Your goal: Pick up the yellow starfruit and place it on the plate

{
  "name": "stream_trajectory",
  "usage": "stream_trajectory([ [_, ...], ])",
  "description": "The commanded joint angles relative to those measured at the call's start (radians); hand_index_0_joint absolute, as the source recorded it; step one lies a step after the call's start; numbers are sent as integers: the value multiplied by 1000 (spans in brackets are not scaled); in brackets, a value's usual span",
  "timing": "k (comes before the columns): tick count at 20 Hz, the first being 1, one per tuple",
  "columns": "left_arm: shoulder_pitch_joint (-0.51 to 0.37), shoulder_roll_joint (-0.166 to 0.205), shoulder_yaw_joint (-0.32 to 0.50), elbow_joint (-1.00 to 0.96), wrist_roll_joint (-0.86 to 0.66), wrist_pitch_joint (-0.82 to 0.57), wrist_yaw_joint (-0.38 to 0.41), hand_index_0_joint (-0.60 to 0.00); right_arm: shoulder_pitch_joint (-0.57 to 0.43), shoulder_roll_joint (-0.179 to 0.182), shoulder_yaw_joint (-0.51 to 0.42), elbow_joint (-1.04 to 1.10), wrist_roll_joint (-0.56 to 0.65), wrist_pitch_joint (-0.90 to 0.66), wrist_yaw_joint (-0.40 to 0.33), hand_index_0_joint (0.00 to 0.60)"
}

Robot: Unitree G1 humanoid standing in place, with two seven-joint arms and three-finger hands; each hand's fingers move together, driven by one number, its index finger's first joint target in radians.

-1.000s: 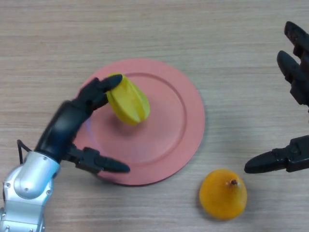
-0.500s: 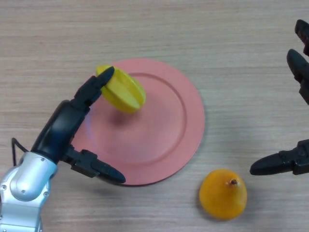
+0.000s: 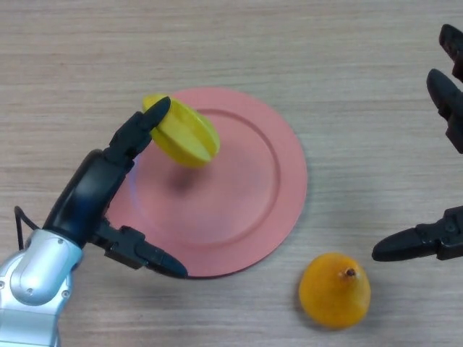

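Starfruit (image 3: 184,137) sits over the upper left part of the pink plate (image 3: 253,188), fingertips of the left hand (image 3: 98,195) touching its left end. That hand's fingers are spread wide, thumb low near the plate's rim. Right hand (image 3: 441,238), also spread, shows at the right edge, near an orange fruit (image 3: 334,289).

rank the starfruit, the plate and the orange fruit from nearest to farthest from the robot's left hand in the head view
1. Yellow starfruit: touching the fingertips of the left hand, over the plate's upper left.
2. Pink plate: just beside and under that hand, mid-table.
3. Orange fruit: farthest, off the plate's lower right, nearer the right hand.
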Motion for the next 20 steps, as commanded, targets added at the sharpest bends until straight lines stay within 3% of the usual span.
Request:
stream_trajectory([
  [1,-20,31,74,-79,-52,-45,-8,0,-29,-24,-39,-40,-21,-97,-4,0],
  [5,-15,28,81,-106,-97,-46,-31,0,-32,-23,-34,-12,-28,-121,0,0],
  [12,-15,31,135,-160,-320,-76,39,0,-41,-25,-38,26,-9,-173,-27,0],
  [20,-34,41,167,-209,-380,-107,97,0,-35,-20,-26,31,7,-160,-30,0],
])
